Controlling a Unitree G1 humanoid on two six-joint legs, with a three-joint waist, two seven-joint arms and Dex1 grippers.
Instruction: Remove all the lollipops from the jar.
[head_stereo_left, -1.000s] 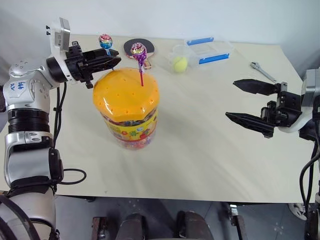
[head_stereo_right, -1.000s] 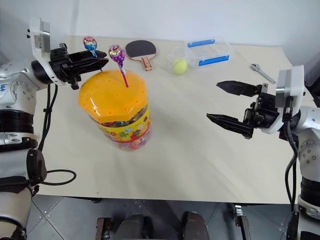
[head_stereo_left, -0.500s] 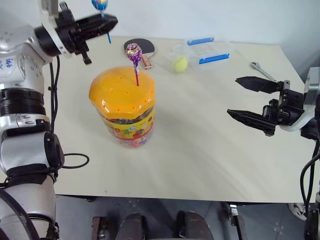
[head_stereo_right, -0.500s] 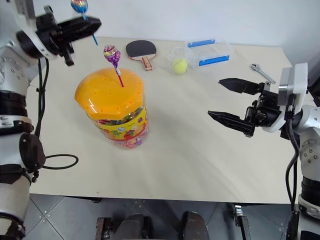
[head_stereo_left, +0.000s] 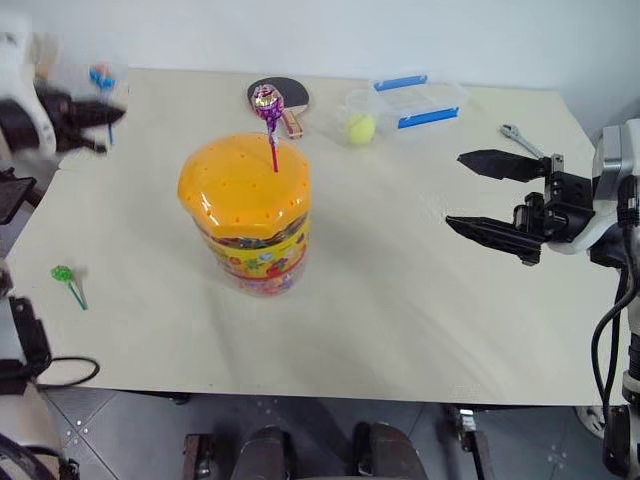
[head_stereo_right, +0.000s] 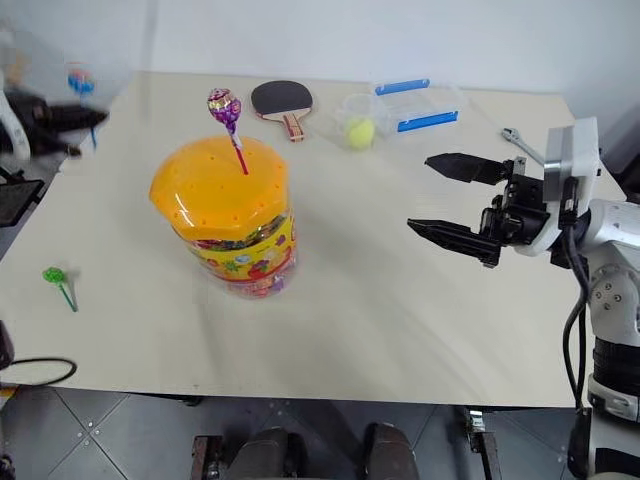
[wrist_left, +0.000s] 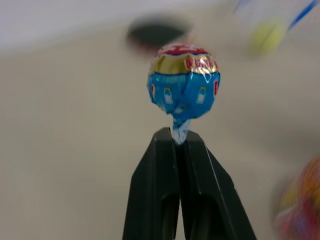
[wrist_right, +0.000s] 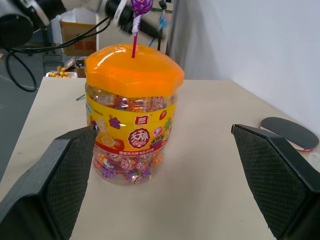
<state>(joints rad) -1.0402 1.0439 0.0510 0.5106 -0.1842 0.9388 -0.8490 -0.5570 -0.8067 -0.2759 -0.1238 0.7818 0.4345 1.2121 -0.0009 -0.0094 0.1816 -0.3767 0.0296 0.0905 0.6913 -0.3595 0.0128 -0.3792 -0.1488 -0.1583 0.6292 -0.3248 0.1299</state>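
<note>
The jar (head_stereo_left: 247, 225), a clear tub with a domed orange lid (head_stereo_left: 243, 180), stands upright left of the table's middle. A purple-red lollipop (head_stereo_left: 266, 102) sticks up from a hole in the lid. My left gripper (wrist_left: 178, 136) is shut on the stick of a blue lollipop (wrist_left: 184, 85) and holds it over the table's far left edge (head_stereo_left: 100, 77), well away from the jar. A green lollipop (head_stereo_left: 65, 275) lies on the table near the left edge. My right gripper (head_stereo_left: 455, 190) hovers open and empty to the right of the jar, pointing at it.
At the back of the table lie a black paddle (head_stereo_left: 280, 93), a clear box with blue clips (head_stereo_left: 410, 100) and a yellow-green ball (head_stereo_left: 359, 127). A wrench (head_stereo_left: 522, 140) lies at the back right. A black cable (head_stereo_left: 60, 375) hangs past the front left corner.
My left gripper has swung left and down with the blue lollipop, from above the jar to the table's far left edge. The right gripper has stayed in place and open.
</note>
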